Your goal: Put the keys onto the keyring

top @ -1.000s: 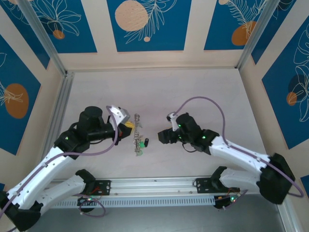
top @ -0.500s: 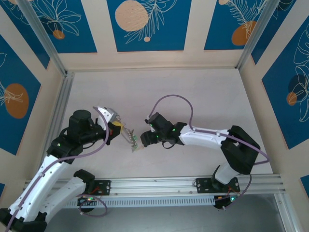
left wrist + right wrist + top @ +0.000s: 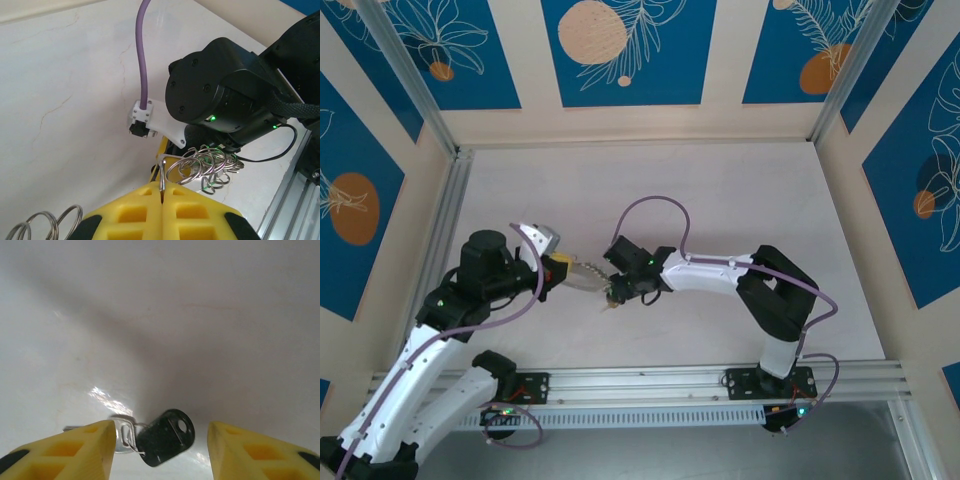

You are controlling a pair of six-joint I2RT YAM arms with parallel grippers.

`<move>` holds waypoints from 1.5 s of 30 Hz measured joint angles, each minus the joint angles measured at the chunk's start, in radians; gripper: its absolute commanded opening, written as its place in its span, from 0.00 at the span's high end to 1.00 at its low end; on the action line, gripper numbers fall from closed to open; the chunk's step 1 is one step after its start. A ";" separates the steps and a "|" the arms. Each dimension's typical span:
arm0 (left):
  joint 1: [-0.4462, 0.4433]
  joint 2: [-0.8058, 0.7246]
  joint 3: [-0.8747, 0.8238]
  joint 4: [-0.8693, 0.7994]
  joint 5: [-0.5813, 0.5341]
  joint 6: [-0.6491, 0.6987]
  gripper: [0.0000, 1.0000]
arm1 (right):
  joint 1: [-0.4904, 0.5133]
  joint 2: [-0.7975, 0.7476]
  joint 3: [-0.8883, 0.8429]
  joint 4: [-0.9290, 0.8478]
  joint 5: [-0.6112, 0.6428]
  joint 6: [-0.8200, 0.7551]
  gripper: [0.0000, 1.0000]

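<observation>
Top external showed me the left gripper (image 3: 563, 268) and the right gripper (image 3: 615, 289) drawn nose to nose near the middle of the bench (image 3: 720, 190), with the keyring (image 3: 588, 277) reaching from one toward the other. On the left wrist camera, the left gripper's yellow fingers (image 3: 135, 212) were pressed together on the hoop's thin wire. The wire rose from the seam between them, and a cluster of small rings (image 3: 207, 165) hung just under the right arm's black wrist housing (image 3: 225, 100). I took that hold as a way to present the hoop steady, so that something could be threaded onto it. The right wrist camera looked down on the keys (image 3: 162, 438), a silver key joined to its dark tag, lying flat on the bench. The right gripper's fingers were spread wide to either side and touching neither part. By my reading the keys were not yet picked up, and the straddling pose was set for closing on the tag (the thicker, easier part to grip), though a flat-lying piece might slide rather than lift.
</observation>
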 measured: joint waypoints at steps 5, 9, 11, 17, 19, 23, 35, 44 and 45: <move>0.008 0.000 -0.013 0.000 0.000 0.000 1.00 | 0.005 0.000 0.000 -0.027 0.003 0.002 0.55; 0.015 0.000 -0.017 0.002 0.002 0.000 1.00 | 0.006 0.006 0.000 -0.021 -0.002 0.001 0.60; 0.018 0.000 -0.018 0.003 0.005 0.000 1.00 | 0.004 0.021 0.000 -0.011 -0.009 -0.001 0.63; 0.028 0.000 -0.019 0.003 0.008 0.000 1.00 | -0.003 0.058 0.000 0.001 -0.024 -0.021 0.80; 0.031 0.000 -0.019 0.003 0.009 0.000 1.00 | -0.002 0.058 0.000 0.006 -0.023 -0.029 0.86; 0.037 0.001 -0.020 0.004 0.019 0.000 1.00 | 0.000 0.024 -0.011 0.021 -0.020 -0.054 0.96; 0.047 0.010 -0.024 0.007 0.035 0.000 1.00 | 0.057 -0.198 -0.098 -0.167 0.160 -0.154 1.00; 0.049 0.015 -0.025 0.007 0.050 0.000 1.00 | 0.119 -0.065 -0.071 -0.238 0.237 -0.156 0.82; 0.049 0.015 -0.025 0.007 0.050 0.000 1.00 | 0.124 -0.059 -0.071 -0.237 0.232 -0.155 0.79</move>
